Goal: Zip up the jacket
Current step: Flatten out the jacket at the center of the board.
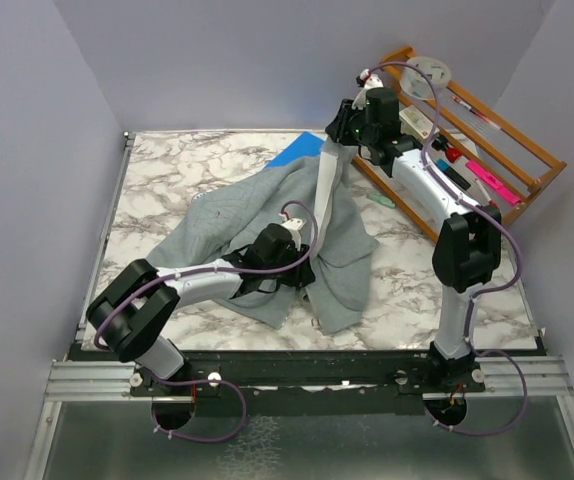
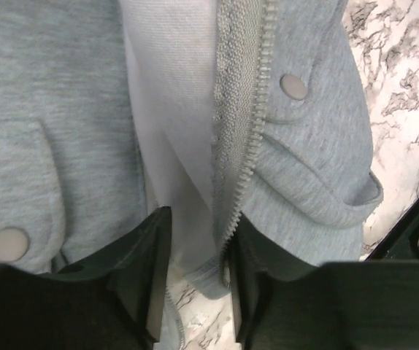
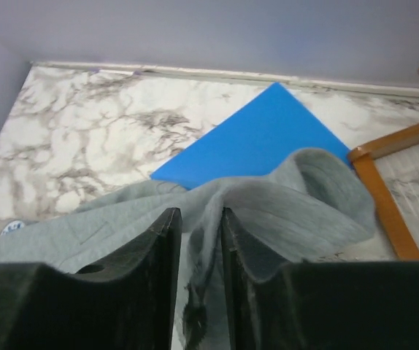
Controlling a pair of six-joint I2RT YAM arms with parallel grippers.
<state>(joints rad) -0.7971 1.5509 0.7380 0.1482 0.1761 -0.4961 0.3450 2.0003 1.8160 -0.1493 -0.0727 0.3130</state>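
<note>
On the marble table (image 1: 167, 160), your jacket (image 1: 237, 215) sprawls across the middle, its far end overlapping the blue pad (image 3: 257, 138). Your right gripper (image 3: 201, 219) opens around that far end, still tented upward (cloth rises between its fingers). Your left gripper (image 2: 198, 219) stands released, fingers apart astride the open zipper (image 2: 259, 109) at the near hem.

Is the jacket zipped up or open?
Open. In the left wrist view, bare zipper teeth edge one jacket front, with pale lining showing beside them.
</note>
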